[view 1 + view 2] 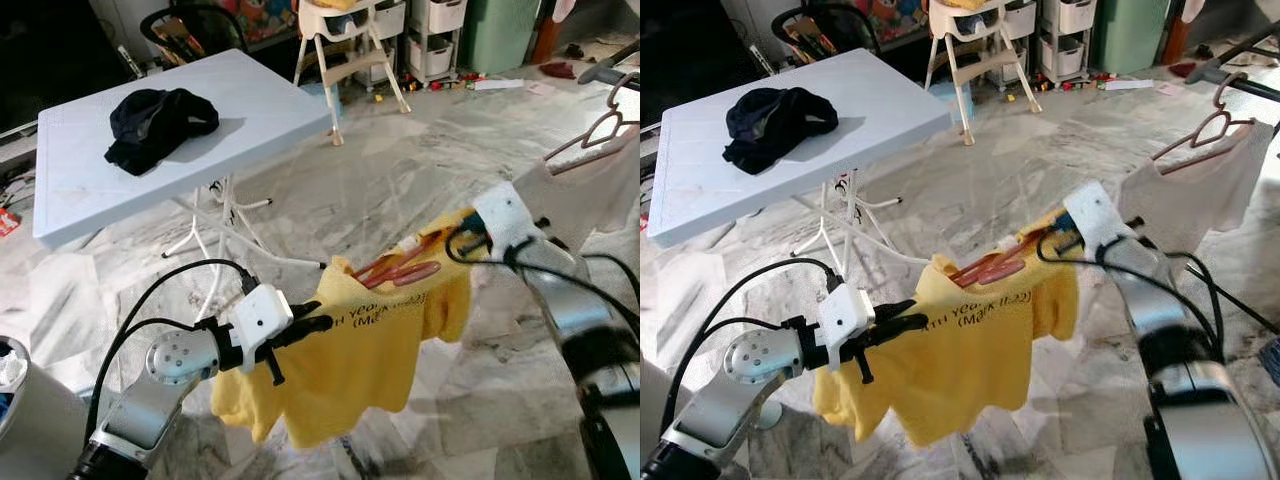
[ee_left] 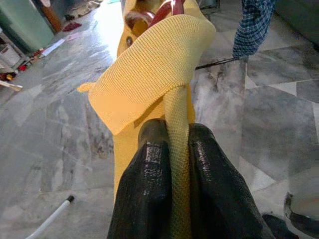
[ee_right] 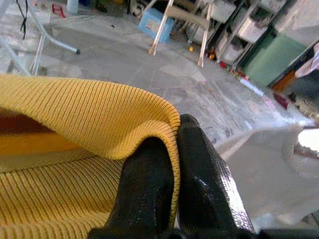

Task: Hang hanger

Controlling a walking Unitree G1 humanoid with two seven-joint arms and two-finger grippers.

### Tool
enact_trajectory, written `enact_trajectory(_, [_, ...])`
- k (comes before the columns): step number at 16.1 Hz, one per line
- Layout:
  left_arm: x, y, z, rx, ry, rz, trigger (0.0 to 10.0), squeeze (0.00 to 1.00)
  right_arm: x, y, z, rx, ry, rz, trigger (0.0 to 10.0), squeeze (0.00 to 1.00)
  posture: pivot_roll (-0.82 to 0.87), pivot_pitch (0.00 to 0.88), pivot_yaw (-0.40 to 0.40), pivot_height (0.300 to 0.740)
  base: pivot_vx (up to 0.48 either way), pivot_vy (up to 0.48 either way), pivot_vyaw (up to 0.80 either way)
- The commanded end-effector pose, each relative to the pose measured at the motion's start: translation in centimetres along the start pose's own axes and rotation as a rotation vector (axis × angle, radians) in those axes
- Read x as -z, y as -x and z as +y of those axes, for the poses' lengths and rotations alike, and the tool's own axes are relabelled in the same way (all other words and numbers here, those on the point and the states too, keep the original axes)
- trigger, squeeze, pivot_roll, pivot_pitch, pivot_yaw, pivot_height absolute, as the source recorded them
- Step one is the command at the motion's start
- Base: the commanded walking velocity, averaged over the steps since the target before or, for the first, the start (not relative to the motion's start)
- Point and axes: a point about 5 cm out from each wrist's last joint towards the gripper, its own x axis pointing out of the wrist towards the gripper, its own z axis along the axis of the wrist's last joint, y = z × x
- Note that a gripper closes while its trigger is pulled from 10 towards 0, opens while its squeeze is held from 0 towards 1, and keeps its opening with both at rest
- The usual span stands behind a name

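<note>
Both the left tool (image 1: 312, 324) and right tool (image 1: 462, 240) pinch tight on a yellow T-shirt (image 1: 350, 370), stretched between them with a reddish hanger (image 1: 400, 270) at its collar. Behind stands a tabletop (image 1: 250, 110) bearing dark clothing (image 1: 158, 122); at right hangs a white garment (image 1: 600, 185).

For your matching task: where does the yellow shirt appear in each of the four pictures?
Left eye: yellow shirt centre-bottom, between both grippers.
Right eye: centre-bottom.
Left wrist: collar pinched, upper centre.
Right wrist: ribbed fabric, lower left.
Shared landmark: white high chair.
</note>
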Motion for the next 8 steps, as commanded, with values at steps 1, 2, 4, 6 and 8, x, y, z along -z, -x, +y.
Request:
enact_trajectory(1, [1.5, 2.3, 1.0, -0.045, 0.007, 0.094, 0.0, 0.0, 0.9, 1.6, -4.4, 0.159, -0.017, 0.048, 0.0, 0.0, -0.08, 0.054, 0.138, 0.74, 0.0, 0.0, 0.0])
enact_trajectory(2, [1.4, 2.3, 0.9, -0.031, 0.004, 0.082, 0.0, 0.0, 1.7, 1.9, -4.8, 0.177, -0.022, 0.075, 0.0, 0.0, -0.08, 0.056, 0.141, 0.74, 0.0, 0.0, 0.0])
enact_trajectory(4, [0.5, 2.0, 0.6, 0.001, 0.013, 0.035, 0.0, 0.0, 2.2, 1.8, -4.7, 0.198, -0.032, 0.1, 0.0, 0.0, -0.08, 0.057, 0.143, 0.74, 0.0, 0.0, 0.0])
enact_trajectory(6, [0.1, 1.8, -0.1, 0.052, 0.019, 0.024, 0.0, 0.0, 2.0, 1.2, -4.1, 0.198, -0.034, 0.112, 0.0, 0.0, -0.07, 0.057, 0.14, 0.74, 0.0, 0.0, 0.0])
enact_trajectory(8, [0.1, 2.0, -0.7, 0.077, 0.029, 0.021, 0.0, 0.0, 1.2, 0.7, -3.9, 0.189, -0.014, 0.099, 0.0, 0.0, -0.07, 0.056, 0.137, 0.74, 0.0, 0.0, 0.0])
